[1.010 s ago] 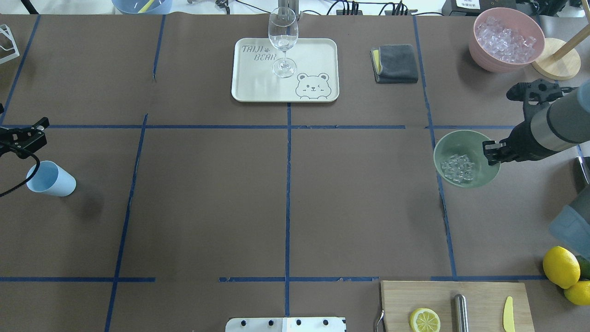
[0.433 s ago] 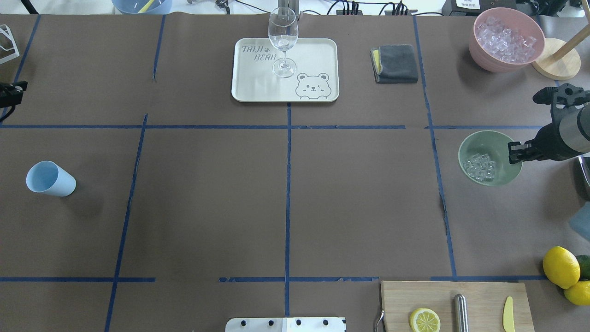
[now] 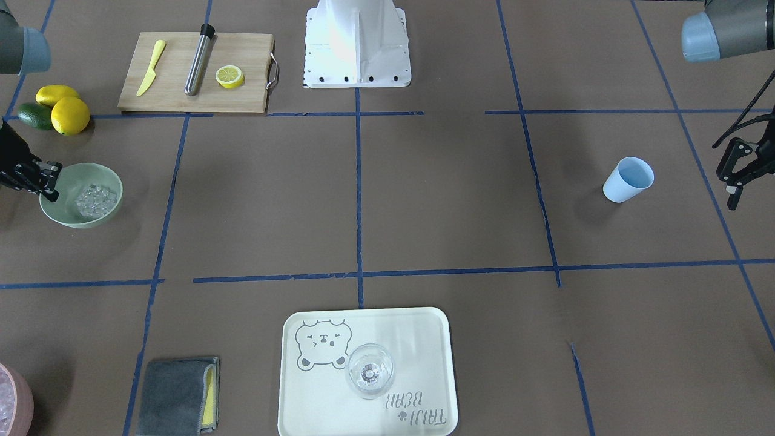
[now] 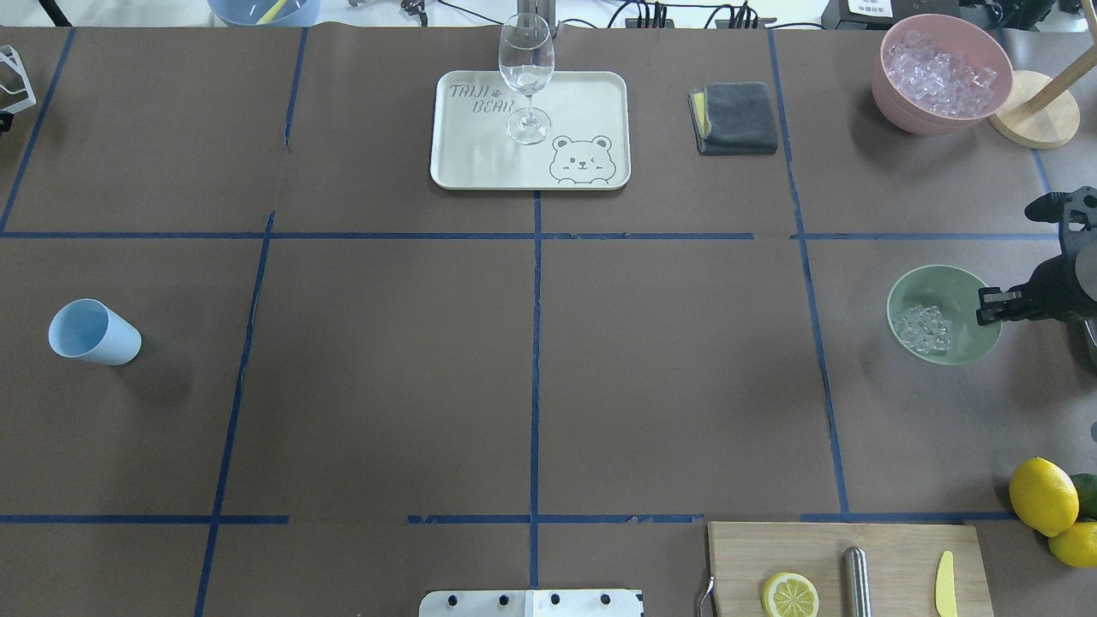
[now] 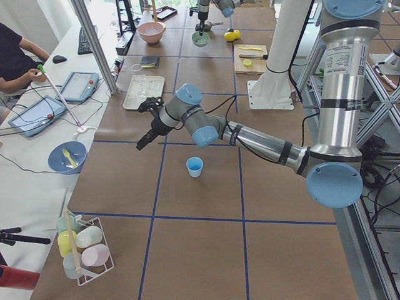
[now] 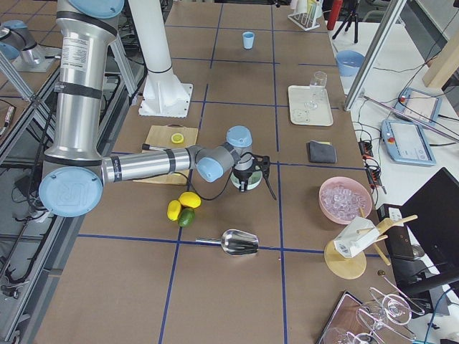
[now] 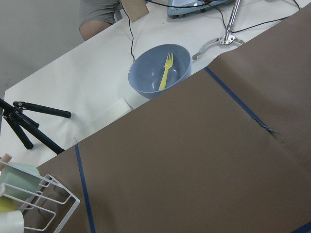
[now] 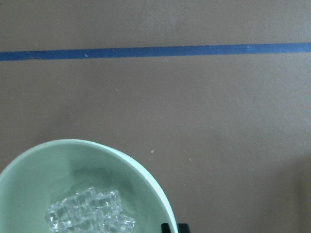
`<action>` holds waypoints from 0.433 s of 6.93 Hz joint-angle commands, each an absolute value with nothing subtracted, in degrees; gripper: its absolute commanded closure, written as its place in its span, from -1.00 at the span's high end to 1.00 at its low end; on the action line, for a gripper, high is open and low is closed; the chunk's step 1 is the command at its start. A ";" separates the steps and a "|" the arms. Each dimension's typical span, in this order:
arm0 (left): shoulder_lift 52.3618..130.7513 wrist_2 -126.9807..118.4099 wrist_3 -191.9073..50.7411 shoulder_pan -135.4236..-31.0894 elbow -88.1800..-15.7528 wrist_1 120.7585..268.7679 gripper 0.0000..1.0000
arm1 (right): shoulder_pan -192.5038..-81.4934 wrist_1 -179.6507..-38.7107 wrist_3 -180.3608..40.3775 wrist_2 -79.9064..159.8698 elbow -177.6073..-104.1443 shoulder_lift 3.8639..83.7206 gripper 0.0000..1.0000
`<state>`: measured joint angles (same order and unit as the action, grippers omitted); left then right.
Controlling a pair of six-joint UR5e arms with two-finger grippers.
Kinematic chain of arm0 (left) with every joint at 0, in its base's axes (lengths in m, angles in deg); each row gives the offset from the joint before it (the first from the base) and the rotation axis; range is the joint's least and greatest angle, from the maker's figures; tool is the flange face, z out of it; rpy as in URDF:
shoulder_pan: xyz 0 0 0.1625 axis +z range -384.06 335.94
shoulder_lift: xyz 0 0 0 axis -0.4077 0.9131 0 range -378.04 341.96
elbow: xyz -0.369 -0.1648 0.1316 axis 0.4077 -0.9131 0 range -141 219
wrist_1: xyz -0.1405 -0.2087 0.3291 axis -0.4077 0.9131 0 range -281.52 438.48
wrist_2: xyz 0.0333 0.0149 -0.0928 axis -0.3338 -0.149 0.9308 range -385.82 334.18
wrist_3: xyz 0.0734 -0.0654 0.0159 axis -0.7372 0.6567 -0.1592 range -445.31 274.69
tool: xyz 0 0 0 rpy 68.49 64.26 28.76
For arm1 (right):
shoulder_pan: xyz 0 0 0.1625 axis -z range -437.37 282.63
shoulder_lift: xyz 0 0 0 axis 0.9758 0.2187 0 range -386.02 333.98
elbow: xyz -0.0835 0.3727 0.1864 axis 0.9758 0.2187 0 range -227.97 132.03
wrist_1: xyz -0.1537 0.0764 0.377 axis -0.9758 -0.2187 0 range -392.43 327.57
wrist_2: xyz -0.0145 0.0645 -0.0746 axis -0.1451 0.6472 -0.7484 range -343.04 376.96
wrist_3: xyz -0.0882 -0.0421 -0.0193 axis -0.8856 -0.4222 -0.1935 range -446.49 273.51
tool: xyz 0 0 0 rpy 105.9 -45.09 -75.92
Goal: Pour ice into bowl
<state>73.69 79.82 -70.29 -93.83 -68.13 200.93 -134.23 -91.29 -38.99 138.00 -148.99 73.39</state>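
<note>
The pale mint-green bowl (image 4: 951,287) stands at the table's right side, with a small heap of clear ice (image 4: 923,330) inside it. It also shows in the front-facing view (image 3: 66,178) and the right wrist view (image 8: 43,165), with the ice (image 8: 90,213) at its bottom. My right gripper (image 4: 984,307) is shut on the bowl's right rim. My left gripper (image 3: 734,181) hangs open and empty at the table's left side, beyond the blue cup (image 3: 628,179). It is outside the overhead view.
A pink container (image 4: 941,73) full of ice stands at the back right beside a wooden stand (image 4: 1037,110). A tray (image 4: 583,103) holds a wine glass (image 4: 524,77). There are also a grey cloth (image 4: 737,118), lemons (image 4: 1041,495), a cutting board (image 4: 891,557) and a metal scoop (image 6: 240,242).
My right gripper has carried the bowl with its ice to the right and a little toward the robot. My left arm has drawn back out of the overhead view.
</note>
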 commanded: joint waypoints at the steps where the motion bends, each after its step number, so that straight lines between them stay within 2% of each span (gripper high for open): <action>1: 74.86 80.27 -73.18 -94.90 -68.05 197.58 1.00 | -137.73 -87.90 -41.23 141.65 -145.35 74.45 -0.10; 2: 74.78 80.35 -73.18 -94.99 -67.79 197.40 1.00 | -139.31 -87.63 -42.10 145.42 -144.57 74.44 0.99; 3: 74.86 80.53 -73.18 -95.16 -67.35 195.31 1.00 | -140.20 -87.98 -42.19 145.28 -144.56 74.53 1.00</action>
